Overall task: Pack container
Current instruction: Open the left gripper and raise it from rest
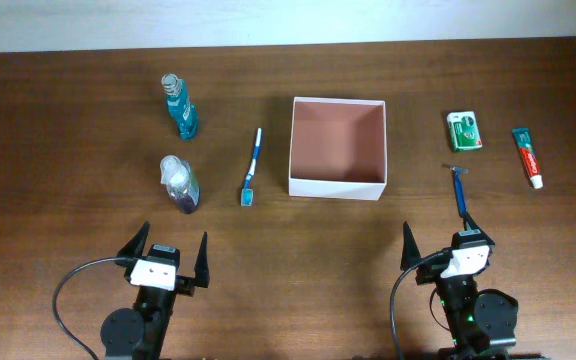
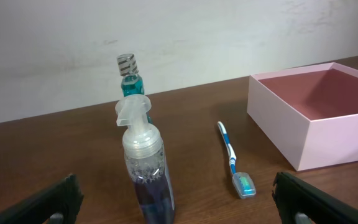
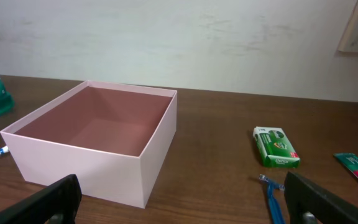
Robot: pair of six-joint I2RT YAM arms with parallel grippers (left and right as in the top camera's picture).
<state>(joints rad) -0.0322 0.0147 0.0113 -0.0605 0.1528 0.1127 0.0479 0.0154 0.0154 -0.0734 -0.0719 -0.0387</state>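
The container (image 1: 336, 187), a square box with white walls and a pinkish-brown inside, stands empty at the table's middle; it also shows in the left wrist view (image 2: 309, 140) and the right wrist view (image 3: 86, 168). Left of it lie a blue toothbrush (image 1: 251, 168), a clear spray bottle with dark liquid (image 1: 180, 184) and a teal mouthwash bottle (image 1: 180, 108). Right of it lie a blue razor (image 1: 459, 189), a green packet (image 1: 464, 131) and a toothpaste tube (image 1: 528, 157). My left gripper (image 1: 168, 258) is open and empty near the front edge. My right gripper (image 1: 438, 245) is open and empty, its right finger by the razor's handle.
The dark wooden table (image 1: 68, 150) ends at a white wall behind. A black cable (image 1: 63, 300) loops beside the left arm's base. In the left wrist view the spray bottle (image 2: 146, 171) stands between the fingers' line of sight, the toothbrush (image 2: 234, 162) to its right.
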